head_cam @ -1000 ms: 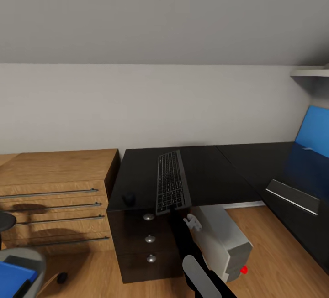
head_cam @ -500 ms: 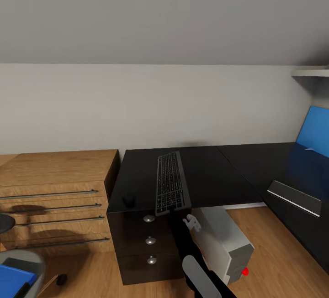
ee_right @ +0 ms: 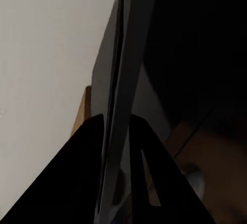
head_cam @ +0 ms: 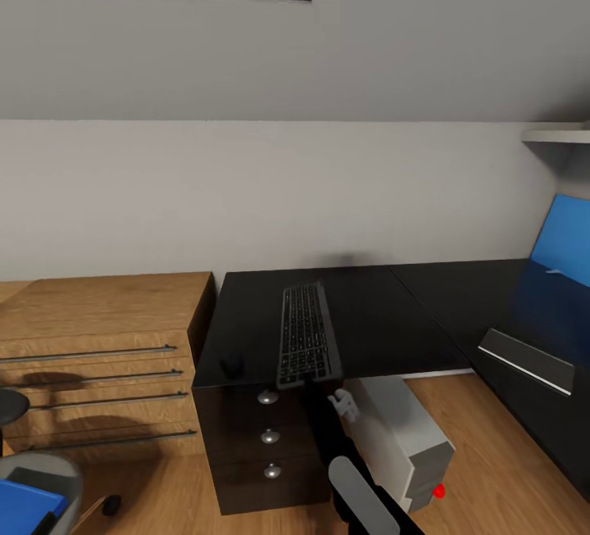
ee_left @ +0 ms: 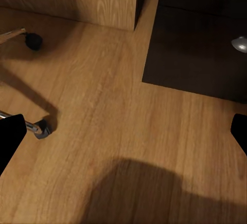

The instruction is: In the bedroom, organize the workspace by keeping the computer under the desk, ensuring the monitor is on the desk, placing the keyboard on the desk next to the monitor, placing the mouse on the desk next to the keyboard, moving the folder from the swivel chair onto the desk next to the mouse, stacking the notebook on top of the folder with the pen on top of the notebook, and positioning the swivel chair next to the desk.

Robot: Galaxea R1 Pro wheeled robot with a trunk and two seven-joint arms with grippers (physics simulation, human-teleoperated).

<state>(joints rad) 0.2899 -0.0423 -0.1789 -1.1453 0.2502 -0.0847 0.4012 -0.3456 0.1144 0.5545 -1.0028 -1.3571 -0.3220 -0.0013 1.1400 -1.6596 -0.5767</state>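
Observation:
A dark keyboard (head_cam: 307, 334) is held lengthwise above the black desk (head_cam: 385, 314), its near end at the front edge. My right gripper (head_cam: 310, 383) is shut on that near end. In the right wrist view the keyboard's thin edge (ee_right: 121, 105) runs between the two fingers (ee_right: 77, 183). A small black mouse (head_cam: 233, 365) rests left of the keyboard. The blue-screened monitor (head_cam: 565, 248) stands at the desk's right. The grey computer tower (head_cam: 401, 437) sits on the floor under the desk. The swivel chair (head_cam: 41, 473) holds the blue folder (head_cam: 24, 502) at lower left. My left gripper (ee_left: 123, 131) hangs open over the wooden floor.
A wooden dresser (head_cam: 98, 338) adjoins the desk on the left. Black drawers with round knobs (head_cam: 269, 435) sit under the desk front. Chair casters (ee_left: 41, 128) stand on the floor below my left gripper. A shelf (head_cam: 557, 135) hangs at upper right.
The head view has drifted slightly, so the whole picture sits a little lower. The keyboard and my right gripper stay at the desk's front edge.

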